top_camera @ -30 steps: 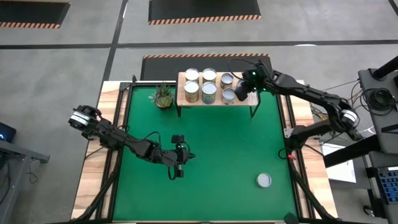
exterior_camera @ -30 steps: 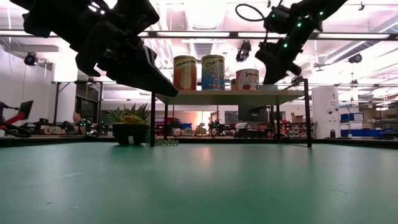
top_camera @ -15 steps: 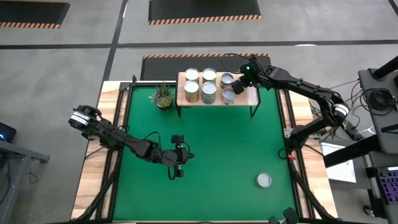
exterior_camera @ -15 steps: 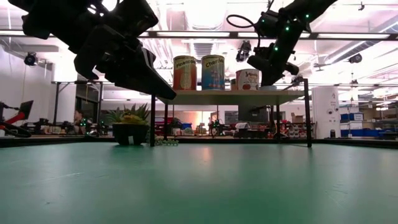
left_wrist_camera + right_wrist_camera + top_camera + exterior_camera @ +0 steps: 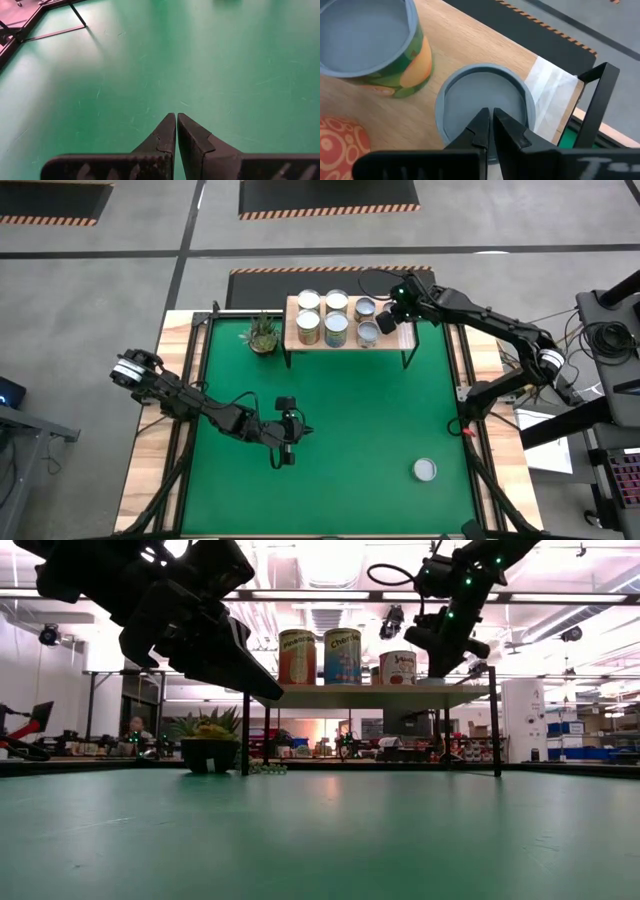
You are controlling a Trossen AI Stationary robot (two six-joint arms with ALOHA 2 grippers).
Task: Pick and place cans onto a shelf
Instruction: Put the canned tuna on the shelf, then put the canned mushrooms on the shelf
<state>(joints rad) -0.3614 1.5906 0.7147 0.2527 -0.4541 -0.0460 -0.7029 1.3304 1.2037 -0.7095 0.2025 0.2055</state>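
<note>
Green matting point(image 5: 340, 420) covered the worktable seen from above, where a pale wood shelf on thin black legs point(image 5: 402, 340) stood at the far edge with seven round silver-topped tin cans point(image 5: 335, 318) on it in two rows, a small green potted plant point(image 5: 263, 333) just beside its left end. The right gripper point(image 5: 384, 324) hung over the shelf's right end, close by the nearest short can point(image 5: 368, 332), while the left gripper point(image 5: 286, 450) waited above the middle of the mat; one more plain silver can point(image 5: 425, 470) lay well apart near the front right. From table height, the shelf point(image 5: 370, 695) carried labelled cans point(image 5: 343, 656) against a bright workshop background, the right gripper point(image 5: 440, 668) poised above the shelf's right side and the left gripper point(image 5: 262, 688) looming large in the foreground. The left wrist camera showed that arm's dark fingers point(image 5: 162, 137) pressed together, empty, over bare green mat point(image 5: 225, 75). The right wrist camera showed its own fingers point(image 5: 479, 127) likewise closed on nothing, directly over the grey top of a short can point(image 5: 485, 107) standing on the wooden board point(image 5: 470, 45), a green-and-orange labelled can point(image 5: 375, 45) just beside it.
</note>
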